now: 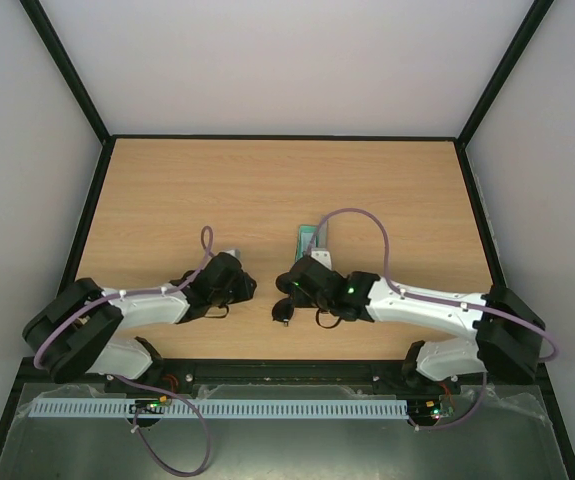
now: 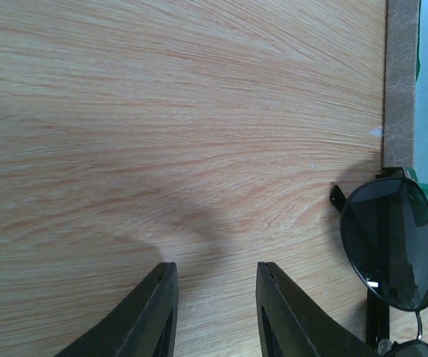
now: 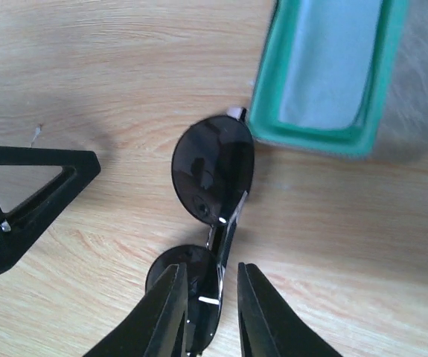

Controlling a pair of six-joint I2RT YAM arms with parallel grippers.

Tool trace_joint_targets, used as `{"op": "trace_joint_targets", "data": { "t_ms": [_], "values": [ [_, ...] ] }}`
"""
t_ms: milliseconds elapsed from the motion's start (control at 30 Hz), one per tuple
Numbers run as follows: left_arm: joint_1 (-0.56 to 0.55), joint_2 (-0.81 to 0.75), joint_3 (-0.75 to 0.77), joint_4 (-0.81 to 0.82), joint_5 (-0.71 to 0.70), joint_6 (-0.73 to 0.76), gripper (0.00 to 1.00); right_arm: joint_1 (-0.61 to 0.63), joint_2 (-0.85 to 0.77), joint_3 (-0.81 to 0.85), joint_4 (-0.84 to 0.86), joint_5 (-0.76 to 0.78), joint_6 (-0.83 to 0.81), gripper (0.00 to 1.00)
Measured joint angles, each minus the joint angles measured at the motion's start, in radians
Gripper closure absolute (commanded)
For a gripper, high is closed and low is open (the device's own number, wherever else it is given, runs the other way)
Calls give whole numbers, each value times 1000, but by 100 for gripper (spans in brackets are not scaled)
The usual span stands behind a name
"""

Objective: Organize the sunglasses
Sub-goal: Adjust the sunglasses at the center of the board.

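The sunglasses (image 3: pixel 214 175) lie on the wooden table just in front of the open case, dark lenses up and arms folded. My right gripper (image 3: pixel 210 269) is open, its left finger over the near lens and its right finger to the right of it; a strip of wood shows between the folded arm and the right finger. In the top view the right gripper (image 1: pixel 289 300) covers most of the pair. One lens (image 2: pixel 391 249) shows at the right edge of the left wrist view. My left gripper (image 2: pixel 215 266) is open and empty over bare wood, just left of the glasses (image 1: pixel 247 290).
The grey case (image 1: pixel 313 238) lies open just beyond the glasses, with its green rim (image 3: pixel 303 137) and a light blue cloth (image 3: pixel 333 52) inside. Its grey edge (image 2: pixel 401 74) shows in the left wrist view. A left finger (image 3: pixel 27 193) is close on the left.
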Motion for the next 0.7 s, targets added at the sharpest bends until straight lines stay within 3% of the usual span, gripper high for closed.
{"op": "trace_joint_targets", "data": {
  "t_ms": [333, 700],
  "values": [
    [41, -70, -43, -26, 16, 16, 67, -34, 176, 247, -158, 34, -34, 71],
    [78, -75, -58, -8, 54, 39, 67, -19, 280, 261, -214, 34, -34, 72]
  ]
}}
